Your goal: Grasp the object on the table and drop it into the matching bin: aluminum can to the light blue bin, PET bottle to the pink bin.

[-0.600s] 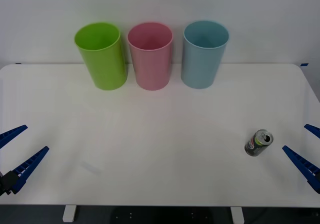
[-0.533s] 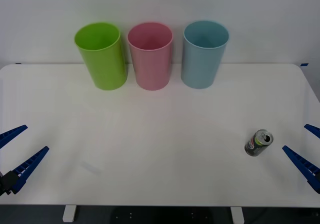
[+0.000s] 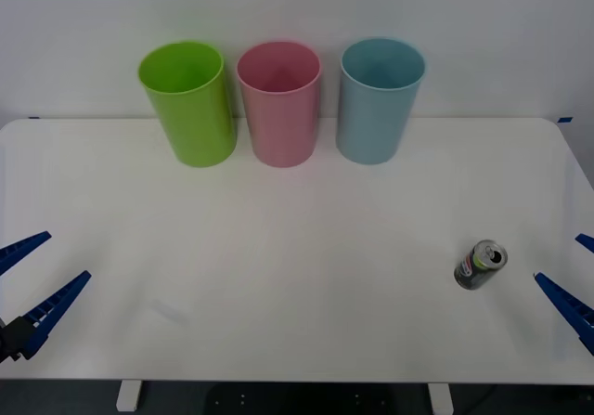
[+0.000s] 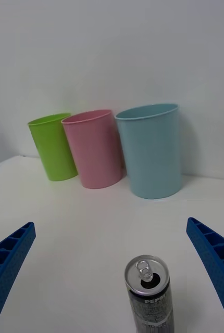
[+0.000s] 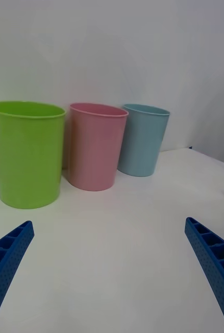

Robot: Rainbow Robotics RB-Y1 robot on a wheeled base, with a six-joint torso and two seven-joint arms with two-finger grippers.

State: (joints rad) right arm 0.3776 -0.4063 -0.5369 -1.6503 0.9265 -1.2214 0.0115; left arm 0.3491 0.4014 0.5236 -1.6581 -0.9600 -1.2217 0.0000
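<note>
Aluminum can (image 3: 481, 265) upright near table (image 3: 278, 248) right edge; right gripper (image 4: 112, 281) spread wide, empty, beside it. Left gripper (image 3: 28, 280) wide open, empty. Lime green bin (image 3: 188, 104), pink bin (image 3: 279, 103), light blue bin (image 3: 376, 99) line the back; path unobstructed.

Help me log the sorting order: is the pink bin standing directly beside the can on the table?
No, the pink bin stands at the table's far edge between two other bins, well away from the can.

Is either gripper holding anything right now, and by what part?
Nothing is held. The right gripper is open beside the aluminum can, which stands free on the table; the left gripper is open too.
</note>
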